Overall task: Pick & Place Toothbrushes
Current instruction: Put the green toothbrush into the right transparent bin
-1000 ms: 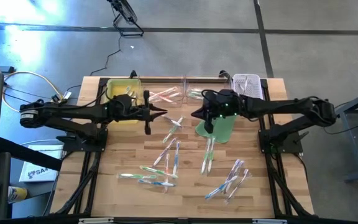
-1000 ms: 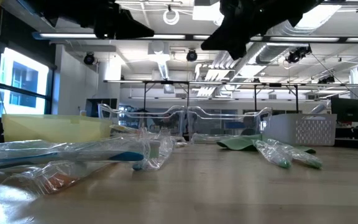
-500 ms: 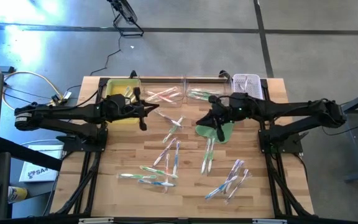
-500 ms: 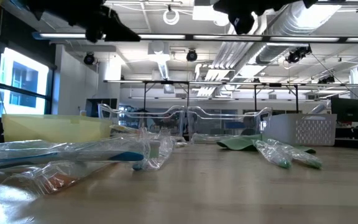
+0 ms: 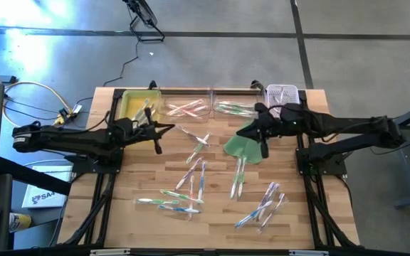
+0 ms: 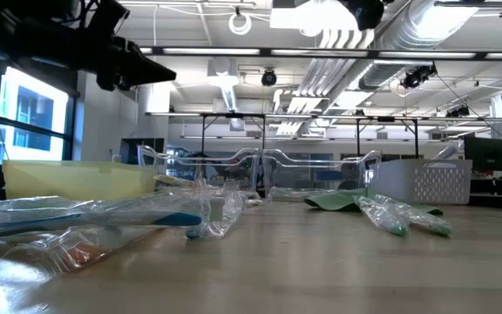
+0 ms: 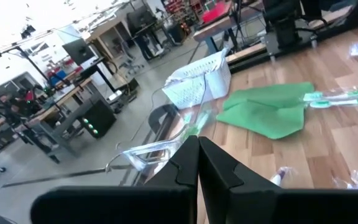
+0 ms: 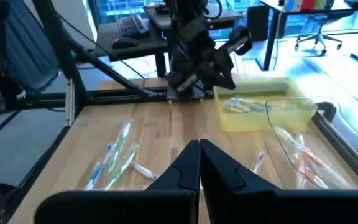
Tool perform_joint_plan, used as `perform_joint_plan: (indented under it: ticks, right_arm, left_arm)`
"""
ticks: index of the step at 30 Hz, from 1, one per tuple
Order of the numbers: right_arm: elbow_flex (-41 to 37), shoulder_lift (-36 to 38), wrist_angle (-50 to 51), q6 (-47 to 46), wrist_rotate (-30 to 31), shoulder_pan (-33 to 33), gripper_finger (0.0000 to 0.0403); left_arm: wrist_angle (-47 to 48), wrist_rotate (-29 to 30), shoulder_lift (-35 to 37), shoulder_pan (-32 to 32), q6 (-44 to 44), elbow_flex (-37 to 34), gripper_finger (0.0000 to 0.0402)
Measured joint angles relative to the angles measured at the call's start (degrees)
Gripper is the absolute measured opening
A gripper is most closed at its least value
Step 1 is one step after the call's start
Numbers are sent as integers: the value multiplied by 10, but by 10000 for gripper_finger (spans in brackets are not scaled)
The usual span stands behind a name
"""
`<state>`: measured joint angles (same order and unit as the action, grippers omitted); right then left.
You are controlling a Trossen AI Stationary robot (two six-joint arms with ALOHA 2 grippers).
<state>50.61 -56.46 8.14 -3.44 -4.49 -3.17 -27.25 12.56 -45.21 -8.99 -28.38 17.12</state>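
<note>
Pulling back: both arms have drawn away from the middle of the high view toward their own sides since a second ago. The left gripper [image 5: 164, 129] now sits left of centre, just below the yellow bin [image 5: 139, 105]; the right gripper [image 5: 243, 131] is right of centre, over the upper edge of the green cloth [image 5: 246, 146]. Fingers on both are pressed together with nothing between them (each wrist view shows the tips meeting). My read: one placement is finished and the next pick has not begun.

Toothbrushes [image 5: 195, 173]: thin, whitish, in glossy clear wrappers with pink, green and blue ends. Most lie loose on the tabletop [image 5: 290, 213], scattered across the centre and lower half of the high view. A few already rest in the yellow bin, the clear trays [image 5: 191, 108] and the white basket [image 5: 283, 95] along the top edge. Plenty left to sort.
</note>
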Motion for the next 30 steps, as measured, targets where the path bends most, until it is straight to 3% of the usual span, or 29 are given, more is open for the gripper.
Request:
perform_joint_plan:
  ticks: [8, 20, 30]
  right_arm:
    - [-7, -12, 0, 6, 64, 48, 2]
    - [-235, -13, -367, -70, 59, 67, 2]
    - [-257, -12, -333, -89, 59, 67, 2]
  left_arm:
    - [2, 0, 19, 0, -18, 0, 5]
    - [6, -1, 19, 0, -14, 0, 5]
    - [5, -1, 19, 0, 15, 0, 5]
